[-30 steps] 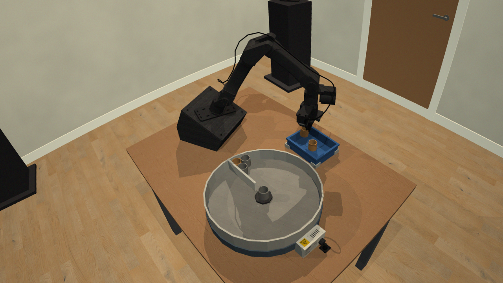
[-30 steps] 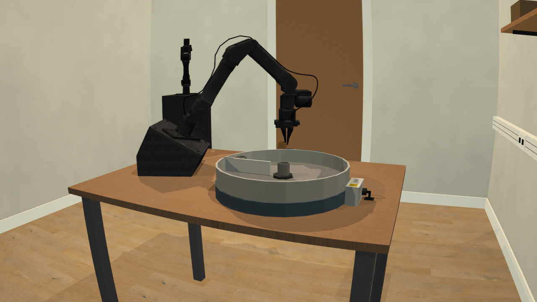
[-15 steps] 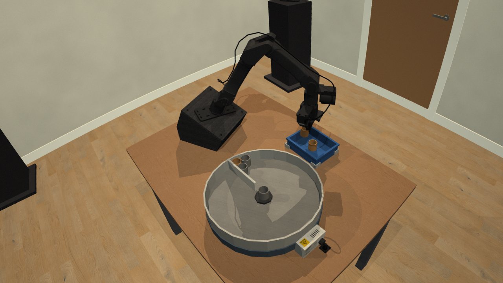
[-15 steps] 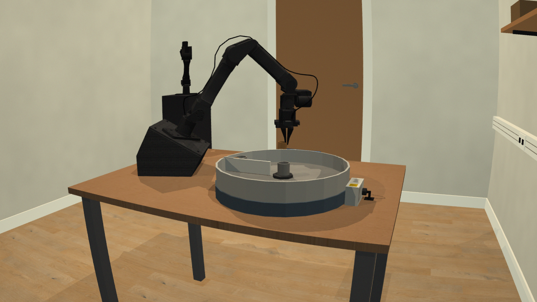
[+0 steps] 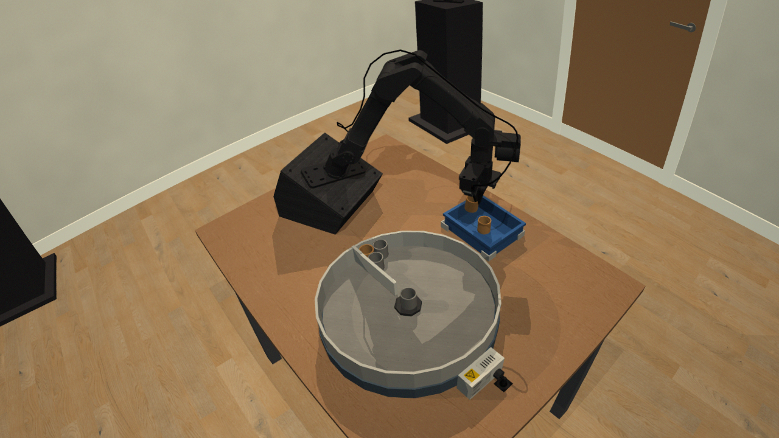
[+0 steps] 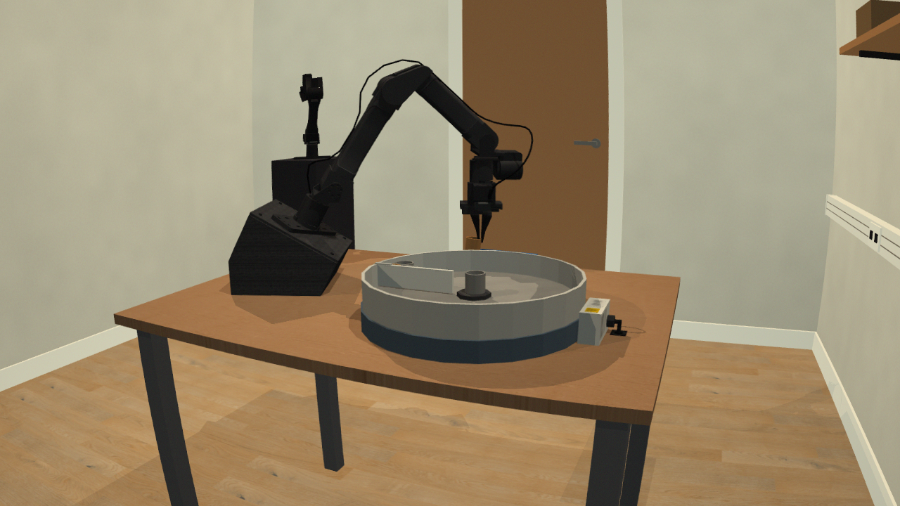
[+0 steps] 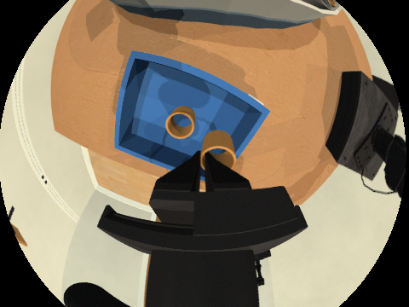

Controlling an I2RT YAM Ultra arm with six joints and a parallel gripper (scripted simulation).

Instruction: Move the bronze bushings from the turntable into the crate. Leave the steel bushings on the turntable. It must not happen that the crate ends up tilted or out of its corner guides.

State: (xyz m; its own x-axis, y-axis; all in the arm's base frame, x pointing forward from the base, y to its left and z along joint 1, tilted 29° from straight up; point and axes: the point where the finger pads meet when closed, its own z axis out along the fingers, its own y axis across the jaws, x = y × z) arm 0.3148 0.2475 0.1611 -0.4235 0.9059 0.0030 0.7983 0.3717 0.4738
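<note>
Beside the turntable (image 5: 408, 376) (image 6: 472, 320) (image 7: 239, 13), on its door (image 5: 626, 70) (image 6: 534, 126) side, crate (image 5: 465, 232) (image 6: 522, 253) (image 7: 121, 98): stood on the table (image 5: 577, 277) (image 6: 252, 320) (image 7: 81, 77), apart from the turntable wall; one bushing inside.
Crate bushing (image 5: 483, 224) (image 7: 191, 114): bronze, upright on the crate floor, hollow end up.
Gripper (image 5: 478, 200) (image 6: 479, 240) (image 7: 202, 155): over the crate, pointing down; fingers almost together, pinching the thin wall of a second bronze bushing.
Held bushing (image 5: 471, 205) (image 6: 472, 243) (image 7: 218, 139): bronze, off the crate floor, hanging to one side of the fingertips, near the crate's edge.
Turntable bronze (image 5: 367, 250): one, inside the turntable by its outer wall, next to the divider (image 5: 375, 271) (image 6: 415, 279).
Steel: two bushings, (image 5: 380, 248) and (image 5: 375, 260), beside that bronze one inside the turntable; exact contact could not be told.
Hub (image 5: 408, 300) (image 6: 474, 282): grey cylinder on a dark foot, turntable centre.
Arm block (image 5: 305, 207) (image 6: 276, 264): on the table, apart from the turntable.
Control box (image 5: 480, 373) (image 6: 593, 320): at the turntable's outer wall.
</note>
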